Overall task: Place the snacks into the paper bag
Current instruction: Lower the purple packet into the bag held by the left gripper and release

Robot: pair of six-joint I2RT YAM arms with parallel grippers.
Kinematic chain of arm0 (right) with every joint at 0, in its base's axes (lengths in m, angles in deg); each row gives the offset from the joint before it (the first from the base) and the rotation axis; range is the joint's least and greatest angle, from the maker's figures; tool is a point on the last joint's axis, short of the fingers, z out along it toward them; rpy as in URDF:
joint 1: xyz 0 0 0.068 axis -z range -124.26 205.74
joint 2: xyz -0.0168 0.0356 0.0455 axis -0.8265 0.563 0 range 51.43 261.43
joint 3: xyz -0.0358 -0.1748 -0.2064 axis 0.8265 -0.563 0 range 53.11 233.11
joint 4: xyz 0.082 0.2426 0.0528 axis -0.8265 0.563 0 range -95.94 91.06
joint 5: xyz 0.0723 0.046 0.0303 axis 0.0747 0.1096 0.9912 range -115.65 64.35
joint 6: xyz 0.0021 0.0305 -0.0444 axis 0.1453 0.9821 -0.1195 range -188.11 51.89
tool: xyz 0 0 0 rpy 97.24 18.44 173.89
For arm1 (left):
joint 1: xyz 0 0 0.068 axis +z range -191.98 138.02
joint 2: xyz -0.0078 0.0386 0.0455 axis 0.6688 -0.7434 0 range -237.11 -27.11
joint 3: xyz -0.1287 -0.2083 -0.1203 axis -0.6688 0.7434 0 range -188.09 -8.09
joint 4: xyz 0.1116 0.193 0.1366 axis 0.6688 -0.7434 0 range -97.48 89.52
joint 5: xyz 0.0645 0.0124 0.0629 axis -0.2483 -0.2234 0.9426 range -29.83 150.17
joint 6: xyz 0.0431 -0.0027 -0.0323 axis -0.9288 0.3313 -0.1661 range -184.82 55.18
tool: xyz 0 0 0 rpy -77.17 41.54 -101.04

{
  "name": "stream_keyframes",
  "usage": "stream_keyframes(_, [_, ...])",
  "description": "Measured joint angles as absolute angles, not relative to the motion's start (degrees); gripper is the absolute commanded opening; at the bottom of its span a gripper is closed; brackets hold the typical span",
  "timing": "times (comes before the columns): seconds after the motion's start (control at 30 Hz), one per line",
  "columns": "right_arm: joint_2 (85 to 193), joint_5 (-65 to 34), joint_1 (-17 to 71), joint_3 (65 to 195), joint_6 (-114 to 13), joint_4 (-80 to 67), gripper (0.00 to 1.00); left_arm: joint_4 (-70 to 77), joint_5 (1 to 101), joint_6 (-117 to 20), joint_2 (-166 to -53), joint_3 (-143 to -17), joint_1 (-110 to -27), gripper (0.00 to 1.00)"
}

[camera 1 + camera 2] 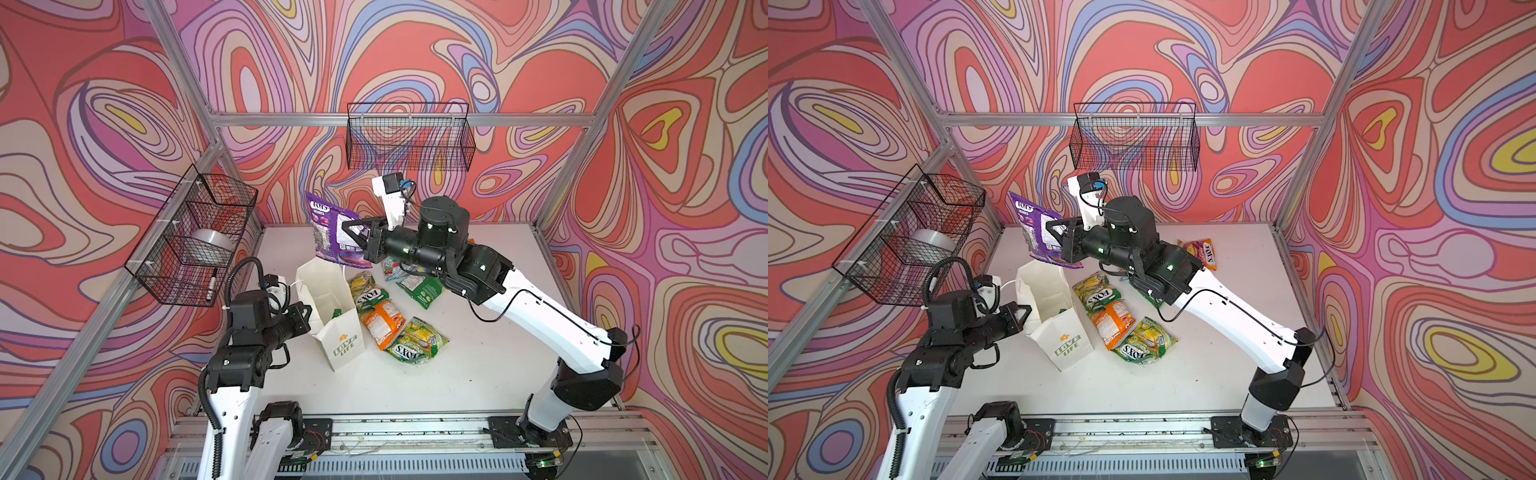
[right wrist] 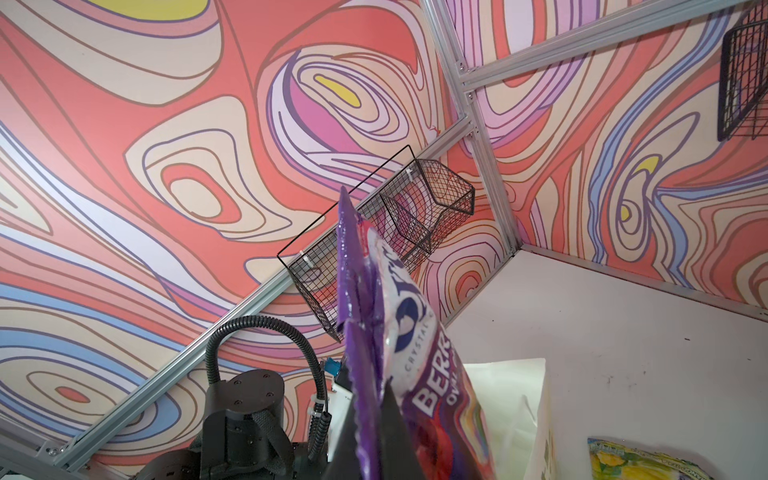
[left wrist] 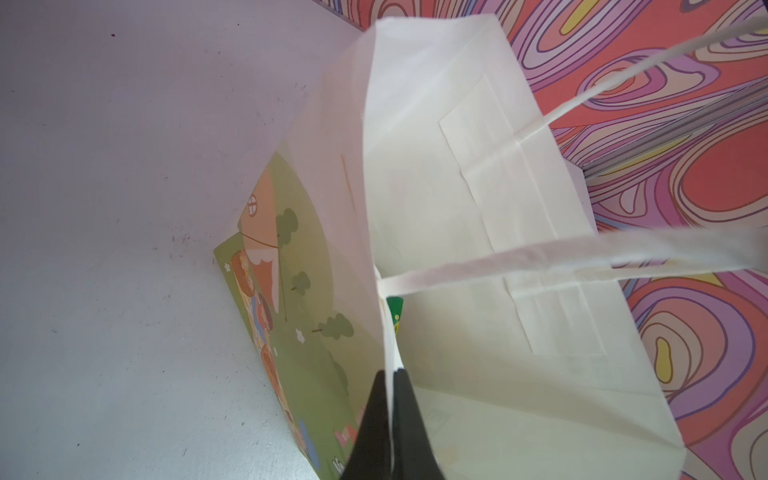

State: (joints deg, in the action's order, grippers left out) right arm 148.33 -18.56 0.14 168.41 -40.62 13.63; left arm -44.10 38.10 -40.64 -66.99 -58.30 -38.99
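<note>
The white paper bag [image 1: 340, 340] [image 1: 1065, 345] stands open on the table, and my left gripper [image 1: 309, 311] [image 3: 390, 374] is shut on its near rim [image 3: 384, 324]. A green packet [image 3: 395, 309] peeks out inside it. My right gripper [image 1: 347, 228] [image 2: 372, 399] is shut on a purple snack packet [image 1: 328, 224] [image 1: 1034, 228] [image 2: 432, 374], which hangs in the air just beyond the bag's mouth. Several snacks lie right of the bag: yellow-green [image 1: 368, 291], orange [image 1: 382, 322], another yellow-green [image 1: 417, 343], green [image 1: 419, 286] and teal-red [image 1: 392, 268]. A red-orange packet [image 1: 1200, 251] lies further back.
A black wire basket [image 1: 195, 237] on the left wall holds a silver bowl [image 1: 212, 245] and a marker [image 1: 212, 286], close above my left arm. Another wire basket [image 1: 409, 137] hangs on the back wall. Aluminium frame posts [image 1: 232, 166] border the table.
</note>
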Motion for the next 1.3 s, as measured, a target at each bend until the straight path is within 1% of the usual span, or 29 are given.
stream_keyframes(0.4, [152.8, -19.8, 0.0, 166.1, -36.9, 12.6, 0.00, -44.1, 38.1, -40.6, -67.0, -58.3, -39.0, 0.00])
stream_keyframes(0.73, [158.6, -21.7, -0.9, 165.8, -34.3, 14.3, 0.00, -44.1, 38.1, -40.6, -67.0, -58.3, -39.0, 0.00])
stream_keyframes(1.3, [164.0, -24.9, -3.0, 167.7, -33.9, 16.8, 0.00, -43.9, 37.7, -40.6, -67.3, -58.3, -39.0, 0.00])
